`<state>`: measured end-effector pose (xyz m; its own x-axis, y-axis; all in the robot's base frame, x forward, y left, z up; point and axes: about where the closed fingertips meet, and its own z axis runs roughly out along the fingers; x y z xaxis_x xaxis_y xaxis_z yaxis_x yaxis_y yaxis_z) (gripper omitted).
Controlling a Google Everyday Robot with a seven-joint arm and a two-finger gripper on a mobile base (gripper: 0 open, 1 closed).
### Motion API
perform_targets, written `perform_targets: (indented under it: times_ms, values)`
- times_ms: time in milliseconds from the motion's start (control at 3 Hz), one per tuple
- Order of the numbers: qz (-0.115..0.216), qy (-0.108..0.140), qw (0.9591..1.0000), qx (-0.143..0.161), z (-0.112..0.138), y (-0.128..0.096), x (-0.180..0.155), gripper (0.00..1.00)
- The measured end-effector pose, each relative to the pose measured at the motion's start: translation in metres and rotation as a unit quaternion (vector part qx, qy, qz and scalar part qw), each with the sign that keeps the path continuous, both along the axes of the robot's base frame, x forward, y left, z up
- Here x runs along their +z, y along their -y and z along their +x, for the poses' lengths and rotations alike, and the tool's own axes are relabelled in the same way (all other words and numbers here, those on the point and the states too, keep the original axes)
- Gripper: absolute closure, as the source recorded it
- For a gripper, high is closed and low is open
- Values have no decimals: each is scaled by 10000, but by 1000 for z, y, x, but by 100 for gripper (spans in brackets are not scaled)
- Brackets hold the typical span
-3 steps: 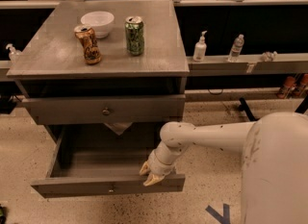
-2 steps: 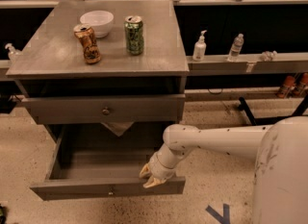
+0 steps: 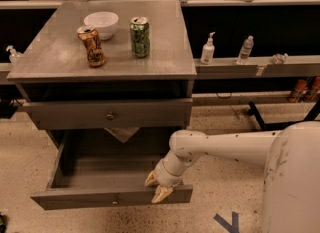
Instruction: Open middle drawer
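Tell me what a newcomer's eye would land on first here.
The middle drawer stands pulled far out of the grey cabinet, its deep box open to view. The gripper sits at the top edge of that drawer's front panel, right of its knob, on a white arm coming in from the right. On the cabinet top stand a white bowl, a brown can and a green can.

We see a matt grey surface (image 3: 165, 52) with a dull sheen, a glossy white bowl (image 3: 101, 23), a shiny metal brown can (image 3: 92, 46) and green can (image 3: 140, 37), and the cream, plastic-looking pincer (image 3: 156, 187) at the matt grey middle drawer's (image 3: 75, 198) front.
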<state>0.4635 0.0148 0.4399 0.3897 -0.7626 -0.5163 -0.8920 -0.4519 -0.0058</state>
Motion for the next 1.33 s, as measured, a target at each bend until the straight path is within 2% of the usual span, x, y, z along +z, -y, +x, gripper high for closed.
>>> perform_targets:
  times_ms: [333,1000,1333]
  values:
    - [0,-12,10000,8,-1,0,-1,2]
    - [461,522,9976,-35,15,21,51,0]
    - [482,550,9973,-46,15,24,52,0]
